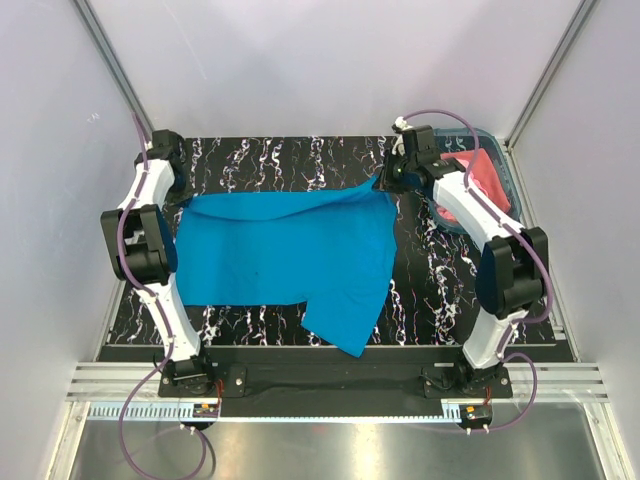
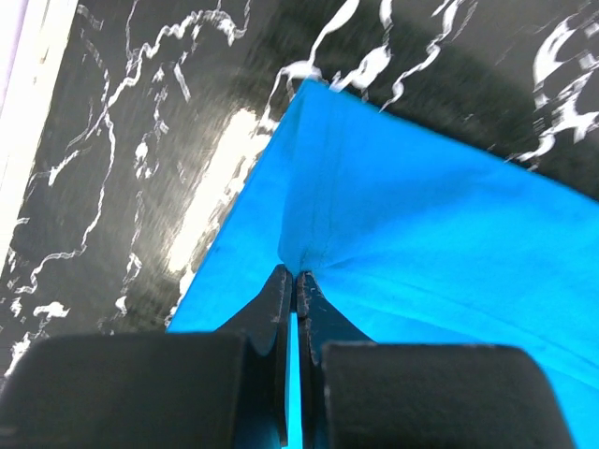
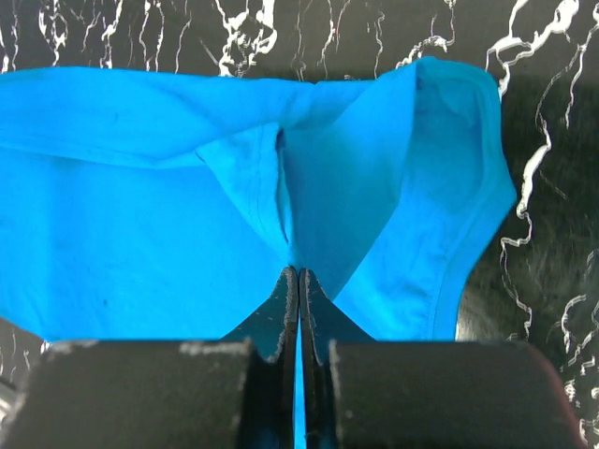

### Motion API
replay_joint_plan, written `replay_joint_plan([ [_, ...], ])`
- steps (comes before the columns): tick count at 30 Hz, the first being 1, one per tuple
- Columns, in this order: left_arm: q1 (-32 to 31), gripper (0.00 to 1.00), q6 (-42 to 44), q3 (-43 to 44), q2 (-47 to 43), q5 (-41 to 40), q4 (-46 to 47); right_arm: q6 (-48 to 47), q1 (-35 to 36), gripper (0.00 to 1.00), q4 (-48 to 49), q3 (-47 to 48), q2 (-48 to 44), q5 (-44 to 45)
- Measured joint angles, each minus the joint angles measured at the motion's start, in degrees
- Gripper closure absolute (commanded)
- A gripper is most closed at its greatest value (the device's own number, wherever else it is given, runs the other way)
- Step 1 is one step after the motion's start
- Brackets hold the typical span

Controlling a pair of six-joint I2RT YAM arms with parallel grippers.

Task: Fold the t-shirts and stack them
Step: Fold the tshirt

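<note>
The turquoise-blue t-shirt (image 1: 285, 255) lies spread across the black marbled table (image 1: 300, 160), one flap reaching toward the near edge. My left gripper (image 1: 176, 250) is shut on the shirt's left edge. In the left wrist view the closed gripper (image 2: 297, 276) pinches the cloth (image 2: 421, 234), with a corner of the shirt ahead. My right gripper (image 1: 391, 180) is shut on the far right corner. The right wrist view shows this gripper (image 3: 299, 271) pinching bunched fabric (image 3: 140, 253) beside a sleeve. The salmon pink t-shirt (image 1: 485, 175) rests in the teal basket.
The teal basket (image 1: 514, 190) stands at the table's far right corner, just behind the right arm. White walls close in on three sides. The table's white left border (image 2: 28, 112) runs close to the left gripper.
</note>
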Motion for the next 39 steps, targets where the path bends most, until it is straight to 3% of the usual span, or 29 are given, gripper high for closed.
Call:
replay_joint_plan([
  [16, 0.0, 0.98, 0.1, -3.4, 0.0, -1.9, -3.3, 0.5, 0.0, 1.0, -0.5, -8.5, -4.9, -0.2],
  [19, 0.0, 0.77, -0.5, -3.4, 0.0, -3.1, -4.2, 0.6, 0.0, 0.96, -0.6, -10.3, -4.9, -1.3],
  [21, 0.0, 0.6, -1.1, -3.4, 0.0, -4.7, -4.8, 1.1, 0.0, 0.74, -1.1, -11.3, -4.9, -2.3],
  [22, 0.0, 0.41, -1.4, -3.4, -0.1, -5.7, -5.0, 1.2, 0.0, 0.65, -1.1, -11.9, -4.9, -2.8],
  [23, 0.0, 0.32, -1.6, -3.5, -0.2, -6.7, -5.2, 1.4, 0.0, 0.48, -1.3, -12.5, -5.1, -3.0],
  [26, 0.0, 0.24, -3.3, -5.9, -2.6, -9.3, -4.8, 1.9, 0.0, 0.38, -2.6, -14.0, -6.1, -2.3],
  [28, 0.1, 0.26, -4.6, -8.2, -5.7, -10.0, -4.1, 1.8, 0.0, 0.39, -3.8, -12.7, -6.1, -0.9],
  [33, 1.1, 0.55, -7.4, -8.7, -10.9, -7.4, -0.9, 1.6, -0.3, 0.52, -6.8, 3.2, 2.3, 2.3],
  [39, 1.5, 0.77, -8.7, -3.5, -4.0, 1.7, 1.8, 1.9, -1.0, 0.72, -7.0, 11.9, 11.8, 3.1],
])
